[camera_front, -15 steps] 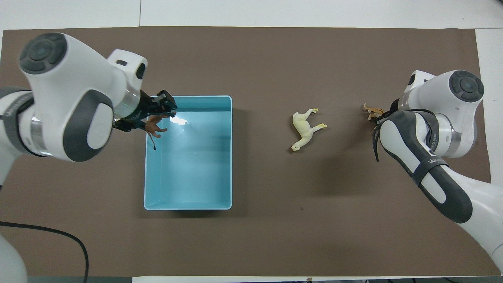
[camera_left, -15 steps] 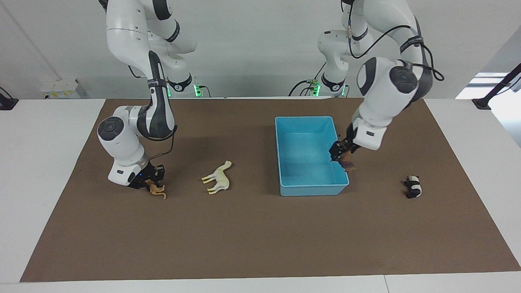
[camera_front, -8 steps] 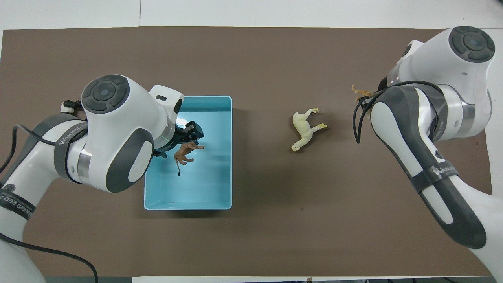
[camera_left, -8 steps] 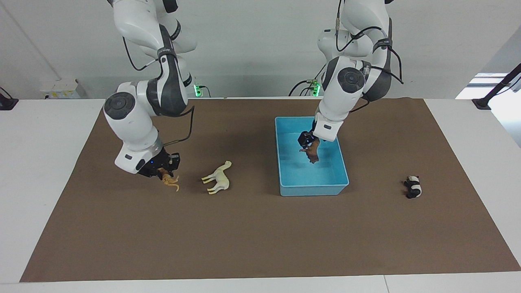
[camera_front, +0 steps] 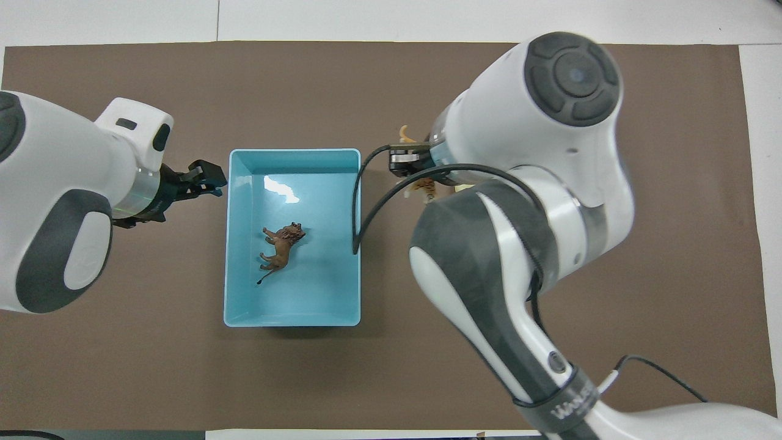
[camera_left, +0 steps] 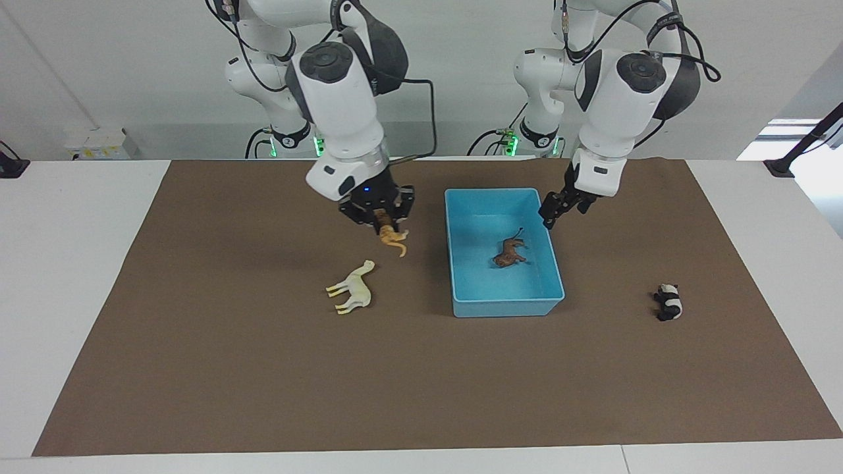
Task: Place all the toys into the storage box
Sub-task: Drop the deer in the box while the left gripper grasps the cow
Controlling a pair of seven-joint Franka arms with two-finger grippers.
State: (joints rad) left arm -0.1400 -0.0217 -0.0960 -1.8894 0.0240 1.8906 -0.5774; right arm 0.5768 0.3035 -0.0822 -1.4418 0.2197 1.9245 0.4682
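The light blue storage box (camera_left: 507, 307) stands on the brown mat; it also shows in the overhead view (camera_front: 292, 320). The brown lion (camera_left: 509, 252) lies on its side inside it (camera_front: 282, 244). My left gripper (camera_left: 560, 209) is open and empty, raised over the mat just outside the box wall (camera_front: 204, 177). My right gripper (camera_left: 377, 212) is shut on the orange tiger (camera_left: 392, 239), held in the air over the mat beside the box (camera_front: 404, 131). The cream-white horse (camera_left: 352, 288) and the panda (camera_left: 668, 302) lie on the mat, hidden under the arms in the overhead view.
The brown mat (camera_left: 408, 382) covers most of the white table. The horse lies toward the right arm's end of the box, the panda toward the left arm's end. Cables hang from both arms.
My left gripper let the lion go into the box and drew back outside its wall. My right gripper lifted the tiger and carried it past the horse toward the box.
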